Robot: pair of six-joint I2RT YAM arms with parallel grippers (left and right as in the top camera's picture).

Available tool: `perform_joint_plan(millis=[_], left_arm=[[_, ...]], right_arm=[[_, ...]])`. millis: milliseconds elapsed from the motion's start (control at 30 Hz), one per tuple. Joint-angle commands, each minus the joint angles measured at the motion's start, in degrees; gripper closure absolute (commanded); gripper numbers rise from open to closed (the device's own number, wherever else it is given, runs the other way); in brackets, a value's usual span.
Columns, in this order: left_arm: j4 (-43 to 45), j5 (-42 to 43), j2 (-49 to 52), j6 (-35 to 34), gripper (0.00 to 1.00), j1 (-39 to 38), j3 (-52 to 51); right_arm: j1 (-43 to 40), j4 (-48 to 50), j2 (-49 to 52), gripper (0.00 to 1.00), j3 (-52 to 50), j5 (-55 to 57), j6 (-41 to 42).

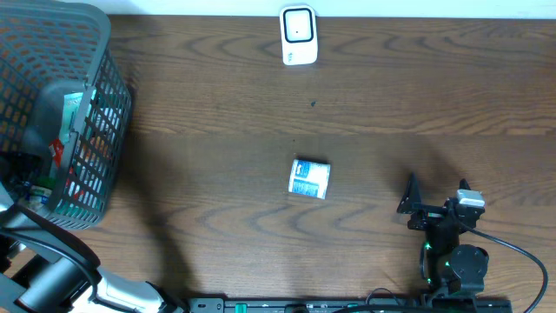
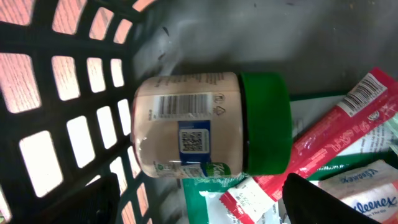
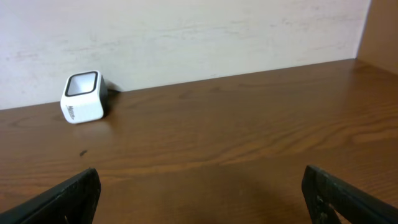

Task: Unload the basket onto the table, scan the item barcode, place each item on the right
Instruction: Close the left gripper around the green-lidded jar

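My left pincer is released: its two dark fingers stand wide apart low in the left wrist view, and I see nothing grasped between them and no touch on the jar lying just beyond them. My right pincer is also fully spread and grasps nothing, hanging above the bare wooden surface. The jar is one, inside the one grey basket, lying on its side on the basket floor; it has a round beige body, a smooth green lid, and a label with one barcode and one square code facing the camera. Beside it are soft packets: one long red sachet, one tissue pack, and others I cannot count well. The basket is a plastic lattice with rectangular holes. On the brown, grained surface lies one small white and blue packet, well apart from one white scanner with rounded corners at the far edge
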Motion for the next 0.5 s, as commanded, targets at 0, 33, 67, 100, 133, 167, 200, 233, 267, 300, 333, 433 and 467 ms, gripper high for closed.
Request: perform_joint_plan(millis=[0, 33, 67, 100, 133, 167, 200, 233, 267, 300, 333, 433, 467], left_arm=[[-0.09, -1.20, 0.68, 0.42, 0.13, 1.14, -0.46], [0.02, -1.22, 0.87, 0.42, 0.13, 1.33, -0.50], [0.02, -1.22, 1.07, 0.42, 0.13, 1.44, -0.50], [0.04, -1.20, 1.38, 0.42, 0.13, 1.49, -0.50], [0.20, -1.22, 1.79, 0.42, 0.13, 1.51, -0.52], [0.26, -1.22, 2.36, 0.44, 0.13, 1.51, -0.52], [0.39, -1.18, 3.06, 0.42, 0.13, 1.51, -0.52], [0.57, -1.18, 3.72, 0.42, 0.13, 1.51, -0.52], [0.72, -1.18, 4.46, 0.42, 0.13, 1.51, -0.50], [0.94, -1.18, 5.07, 0.42, 0.13, 1.51, -0.52], [1.22, -1.18, 5.66, 0.42, 0.13, 1.51, -0.52], [1.97, -1.16, 7.15, 0.42, 0.13, 1.51, -0.52], [1.97, -1.16, 7.37, 0.42, 0.13, 1.51, -0.52]], right_arm=[[0.46, -0.20, 0.00, 0.01, -0.04, 0.22, -0.83], [0.46, -0.20, 0.00, 0.01, -0.04, 0.22, -0.83], [0.46, -0.20, 0.00, 0.01, -0.04, 0.22, -0.83], [0.46, -0.20, 0.00, 0.01, -0.04, 0.22, -0.83], [0.46, -0.20, 0.00, 0.01, -0.04, 0.22, -0.83], [0.46, -0.20, 0.00, 0.01, -0.04, 0.22, -0.83], [0.46, -0.20, 0.00, 0.01, -0.04, 0.24, -0.83], [0.46, -0.20, 0.00, 0.01, -0.04, 0.24, -0.83], [0.46, -0.20, 0.00, 0.01, -0.04, 0.22, -0.83], [0.46, -0.20, 0.00, 0.01, -0.04, 0.24, -0.83], [0.46, -0.20, 0.00, 0.01, -0.04, 0.24, -0.83], [0.46, -0.20, 0.00, 0.01, -0.04, 0.22, -0.83], [0.46, -0.20, 0.00, 0.01, -0.04, 0.22, -0.83]])
